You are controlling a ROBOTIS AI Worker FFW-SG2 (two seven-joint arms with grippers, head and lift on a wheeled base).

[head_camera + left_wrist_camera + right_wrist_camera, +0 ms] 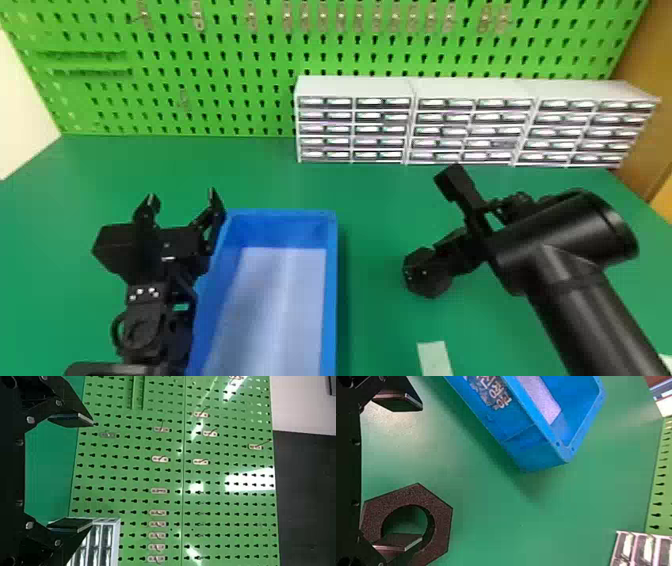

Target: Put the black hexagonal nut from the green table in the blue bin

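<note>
The black hexagonal nut lies on the green table in the right wrist view, its round hole facing the camera. My right gripper is right of the blue bin in the head view. In its wrist view the right gripper is open, one finger in front of the nut's hole, the other toward the bin; whether that finger touches the nut I cannot tell. My left gripper stands at the bin's left side, open with nothing between its fingers; in its own view the left gripper faces the pegboard.
White drawer cabinets stand along the table's back, before a green pegboard with metal hooks. A pale strip lies on the table near the front edge, right of the bin. The bin has a light-coloured bottom.
</note>
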